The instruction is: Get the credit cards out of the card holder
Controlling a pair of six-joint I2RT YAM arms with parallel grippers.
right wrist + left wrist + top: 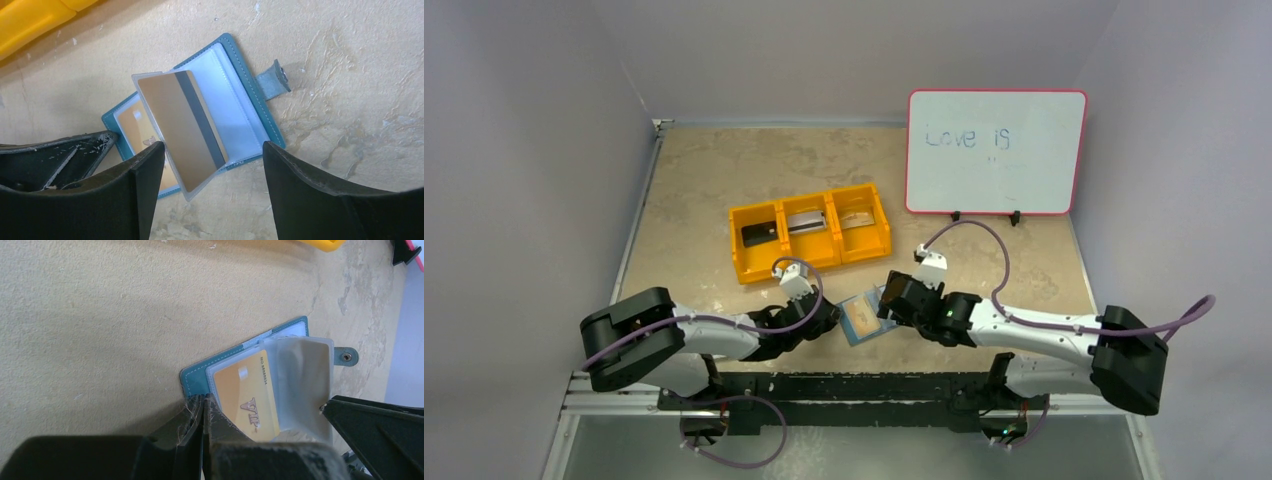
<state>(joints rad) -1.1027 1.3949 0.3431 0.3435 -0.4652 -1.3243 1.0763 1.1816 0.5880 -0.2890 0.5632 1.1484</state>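
Teal card holder (235,105) lying open on the beige worktop (350,75), gold credit card (172,125) in a lifted clear sleeve, another card half hidden beneath, left pincer (204,407) closed at the holder's corner, grip unclear, right pincer (211,147) spread wide above, empty.

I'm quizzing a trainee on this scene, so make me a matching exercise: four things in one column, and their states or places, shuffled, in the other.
1. card holder
2. left gripper
3. right gripper
4. orange bin

A. open, above the gold card
B. lying open on the table
C. shut, tips at the holder's corner
D. farther back, three compartments

Pairs: 1-B, 2-C, 3-A, 4-D
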